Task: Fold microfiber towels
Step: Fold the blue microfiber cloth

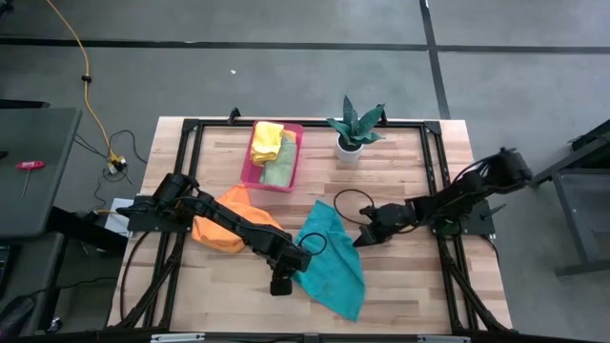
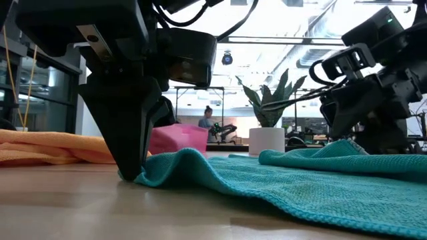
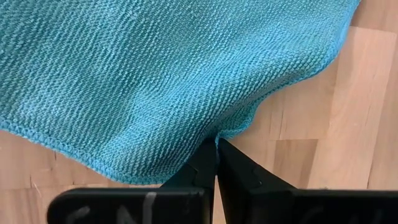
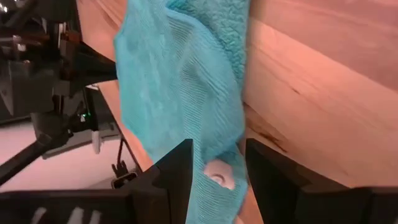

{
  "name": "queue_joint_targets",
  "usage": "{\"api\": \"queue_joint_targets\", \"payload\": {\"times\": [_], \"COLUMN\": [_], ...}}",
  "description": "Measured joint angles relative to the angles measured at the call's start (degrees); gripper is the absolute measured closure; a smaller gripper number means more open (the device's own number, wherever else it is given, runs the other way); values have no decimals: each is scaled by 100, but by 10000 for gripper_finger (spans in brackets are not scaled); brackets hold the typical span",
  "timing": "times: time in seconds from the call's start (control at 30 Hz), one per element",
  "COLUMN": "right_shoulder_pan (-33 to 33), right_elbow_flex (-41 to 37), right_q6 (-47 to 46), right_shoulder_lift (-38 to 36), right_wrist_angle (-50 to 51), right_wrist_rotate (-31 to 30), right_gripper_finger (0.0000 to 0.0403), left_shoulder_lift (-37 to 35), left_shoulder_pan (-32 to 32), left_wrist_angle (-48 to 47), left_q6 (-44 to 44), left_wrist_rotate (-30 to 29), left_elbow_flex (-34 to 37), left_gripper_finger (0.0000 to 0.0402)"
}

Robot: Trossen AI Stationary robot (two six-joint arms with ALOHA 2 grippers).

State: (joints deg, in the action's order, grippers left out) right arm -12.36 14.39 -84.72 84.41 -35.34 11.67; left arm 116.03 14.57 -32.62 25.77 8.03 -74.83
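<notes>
Left to right, clock directions as on the overhead view, 12 = far edge of the table (image 1: 400,286).

Orange towel (image 1: 229,221): bunched at about 9 o'clock of table centre, partly under the left arm, untouched. Not the one in hand.

Left gripper (image 1: 282,278): down at table level at the teal towel's (image 1: 329,257) 8 o'clock edge. Fingers pressed together, pinching the hem; the wrist view shows the hem puckering into the tips (image 3: 216,144), and the low view shows the cloth lifted slightly into a ridge right beside the fingers.

Tray (image 1: 250,172): around 11 o'clock, holding a yellow towel (image 1: 269,139) and a light green one (image 1: 282,162). Out of play.

Teal towel: flat-ish on the boards at centre, long axis running roughly 11 to 5 o'clock, slightly rumpled.

Right gripper (image 1: 365,232): at the towel's 2 o'clock edge. In its wrist view, the cloth (image 4: 180,81) runs down between the two fingers (image 4: 175,174), which stand apart with fabric in the gap. Looks open around the edge, not yet holding it.

Key relation: the two grippers sit on opposite sides of the towel, left at 8, right at 2, so the line between them crosses the long axis. Towel body lies toward 2 o'clock from the left gripper, toward 8 from the right. Only the left grips it; the right has yet to close.

Judgement: set up for a lift or spread before the fold. Risk is the right-side hold slipping.

Plant (image 1: 351,129) at 12 o'clock, clear of the work.
</notes>
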Motion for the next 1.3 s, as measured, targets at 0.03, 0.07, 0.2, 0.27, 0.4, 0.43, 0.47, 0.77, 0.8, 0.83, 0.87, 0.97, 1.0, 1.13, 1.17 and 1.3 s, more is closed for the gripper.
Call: {"api": "queue_joint_targets", "payload": {"times": [0.03,0.07,0.2,0.27,0.4,0.43,0.47,0.77,0.8,0.83,0.87,0.97,1.0,1.13,1.17,1.3], "right_shoulder_pan": [0,0,2,2,2,2,2,2,2,2,2,2,2,2,2,109], "right_elbow_flex": [26,54,186,240,285,285,285,285,285,285,285,285,285,285,285,278], "right_q6": [-12,-12,-9,-7,7,-21,-44,-332,-365,-379,-381,-377,-370,-264,-239,-77], "right_shoulder_lift": [30,44,41,37,37,37,37,39,39,39,39,39,39,39,39,-16], "right_wrist_angle": [-7,8,-5,-10,-32,-39,-22,40,40,40,40,80,91,87,84,101], "right_wrist_rotate": [2,6,-8,-2,-120,-160,-179,-458,-480,-510,-512,-549,-576,-686,-713,-675], "right_gripper_finger": [265,265,265,265,265,265,265,266,267,271,277,311,327,392,395,397], "left_shoulder_lift": [0,0,0,0,0,0,0,0,0,0,0,0,0,0,0,0], "left_shoulder_pan": [0,0,0,0,2,2,2,2,2,2,2,2,2,2,2,2], "left_wrist_angle": [2,0,-2,-3,-4,-4,-4,-2,-1,2,5,11,11,15,15,18], "left_q6": [-1,0,-1,-1,-4,-4,-4,-4,-4,-4,-4,-1,3,13,24,72], "left_wrist_rotate": [0,0,2,2,3,4,4,7,7,7,6,4,4,-1,-7,-12], "left_elbow_flex": [0,0,0,0,0,0,0,0,0,0,0,0,0,0,0,0], "left_gripper_finger": [401,401,401,401,401,401,401,401,401,401,401,401,401,401,401,401]}}
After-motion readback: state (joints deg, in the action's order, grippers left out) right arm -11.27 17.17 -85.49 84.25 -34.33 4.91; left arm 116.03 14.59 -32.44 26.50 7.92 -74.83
